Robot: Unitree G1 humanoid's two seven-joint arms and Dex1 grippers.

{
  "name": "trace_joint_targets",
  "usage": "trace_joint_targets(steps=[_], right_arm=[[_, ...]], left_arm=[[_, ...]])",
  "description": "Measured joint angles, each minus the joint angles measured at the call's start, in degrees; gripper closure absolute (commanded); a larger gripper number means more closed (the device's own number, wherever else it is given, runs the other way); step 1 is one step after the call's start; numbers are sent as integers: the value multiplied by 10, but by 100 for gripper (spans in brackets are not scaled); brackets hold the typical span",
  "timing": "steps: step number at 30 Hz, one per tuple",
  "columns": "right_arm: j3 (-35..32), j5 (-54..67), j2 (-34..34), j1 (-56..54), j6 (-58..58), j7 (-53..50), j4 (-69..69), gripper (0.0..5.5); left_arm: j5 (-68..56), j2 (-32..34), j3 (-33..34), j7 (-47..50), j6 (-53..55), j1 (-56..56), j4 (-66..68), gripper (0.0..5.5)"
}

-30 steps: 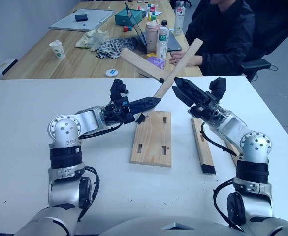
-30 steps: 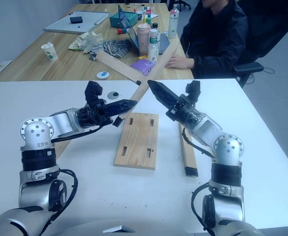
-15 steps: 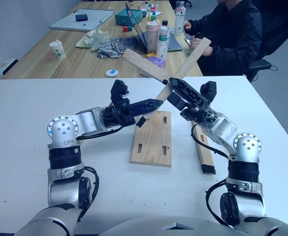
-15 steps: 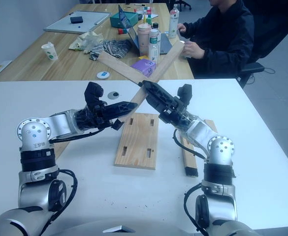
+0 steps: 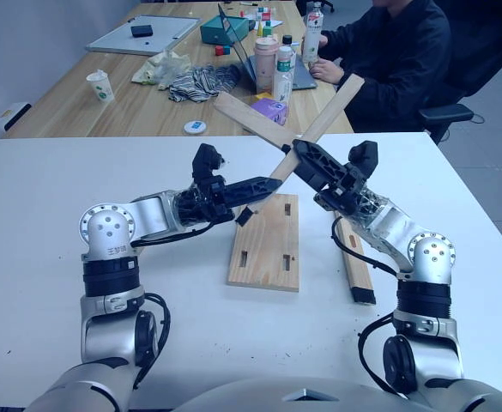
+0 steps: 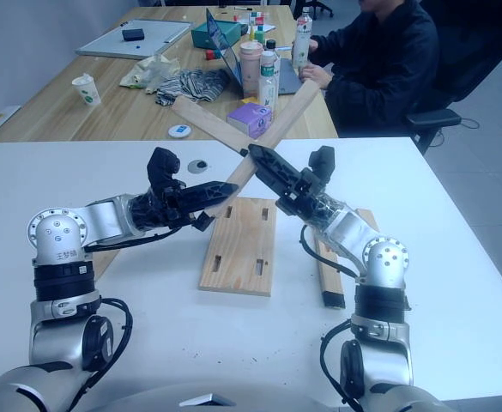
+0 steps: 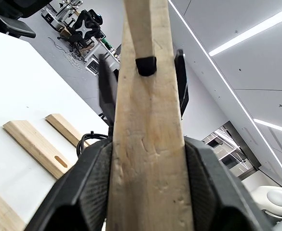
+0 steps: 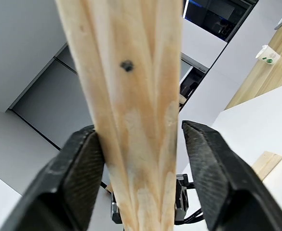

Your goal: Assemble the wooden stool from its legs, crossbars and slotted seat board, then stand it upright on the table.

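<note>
Your left claw is clenched on one wooden leg, your right claw on the same leg, with a crossbar joined to it, in the air above the far end of the slotted seat board. That board lies flat on the counter.

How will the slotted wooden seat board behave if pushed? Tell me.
The pale rectangular slotted wooden seat board looks like solid plank, so probably stiff. Lying flat on the white table, it should slide, not tip or roll.
</note>
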Motion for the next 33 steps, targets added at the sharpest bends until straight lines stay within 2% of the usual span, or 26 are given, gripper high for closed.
trace_joint_targets(steps=[1, 9, 10, 13, 17, 20, 23, 27, 33], right_arm=[[1, 0, 0, 0, 0, -1, 0, 346], [3, -12, 1, 0, -3, -5, 6, 346], [3, -12, 1, 0, -3, -5, 7, 346], [1, -18, 0, 0, -8, -10, 13, 346], [0, -42, -2, 0, -17, 0, 15, 346], [16, -131, -29, 1, -54, 42, 2, 346], [32, -225, -85, 21, -95, 108, -16, 346], [91, -347, -159, 94, -163, 242, -53, 346], [142, -454, -163, 132, -271, 349, -50, 346]], left_arm=[[1, 2, 0, 2, 0, 0, 1, 348], [2, 2, -1, 4, 2, 0, 19, 348], [2, 2, -2, 4, 1, 0, 21, 312], [12, 8, -6, 0, -7, 0, 23, 277], [22, 16, -13, -14, -15, 0, 23, 198], [46, 40, -14, -36, -35, 0, 46, 151], [92, 83, -21, -70, -66, 1, 77, 148], [156, 156, -76, -185, -102, 38, 103, 148], [204, 167, -101, -252, -140, 42, 153, 148]])
